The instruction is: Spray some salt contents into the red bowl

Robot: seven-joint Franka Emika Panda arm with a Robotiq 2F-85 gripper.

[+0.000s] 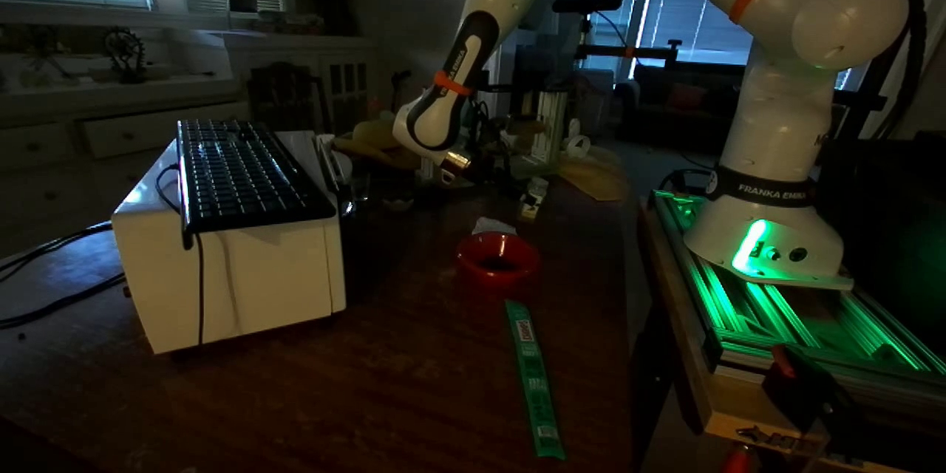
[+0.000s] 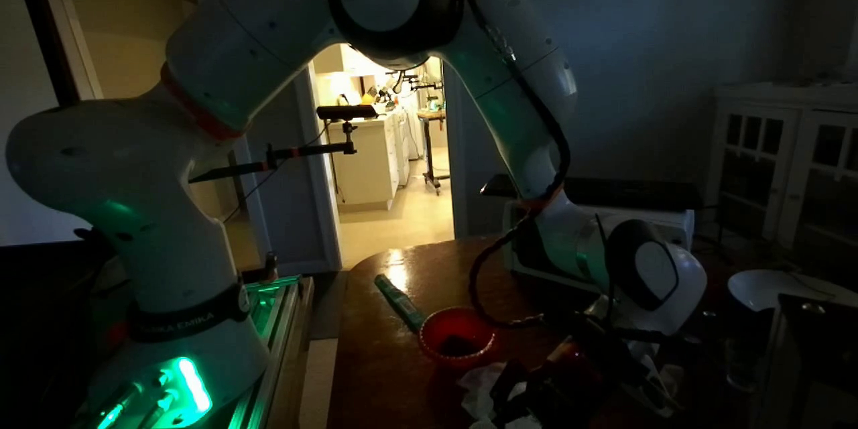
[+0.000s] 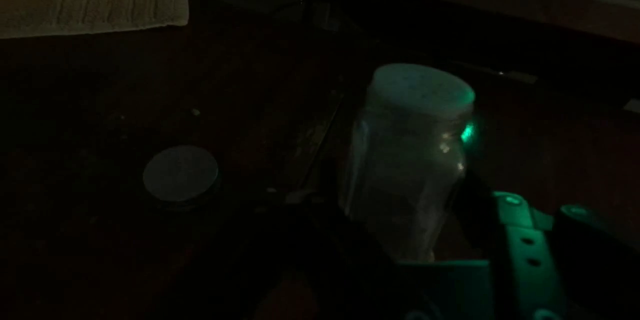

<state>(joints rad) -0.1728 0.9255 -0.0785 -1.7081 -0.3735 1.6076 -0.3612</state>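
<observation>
- The brown bench (image 1: 414, 384) spans the bottom of the frame in an exterior view.
- The white robot arm (image 1: 787, 111) stands at right there, reaching across the top.
- The white box-shaped appliance (image 1: 244, 288) rests on the bench at left.
- The black keyboard (image 1: 240, 177) lies on the appliance.
- The gripper (image 3: 407, 195), right of centre in the dark wrist view, is partway open and opening, fingers letting go of the shaker (image 3: 412, 152).
- The green packet (image 1: 533, 377), long and narrow, lies at lower centre-right in an exterior view.
- The red bowl (image 1: 499, 282) sits near the centre there, just beyond the packet.
- The shaker, clear-sided and pale-topped, has its top toward the wrist view's upper edge.
- The pale disc (image 3: 181, 175) lies left of centre in the wrist view.
</observation>
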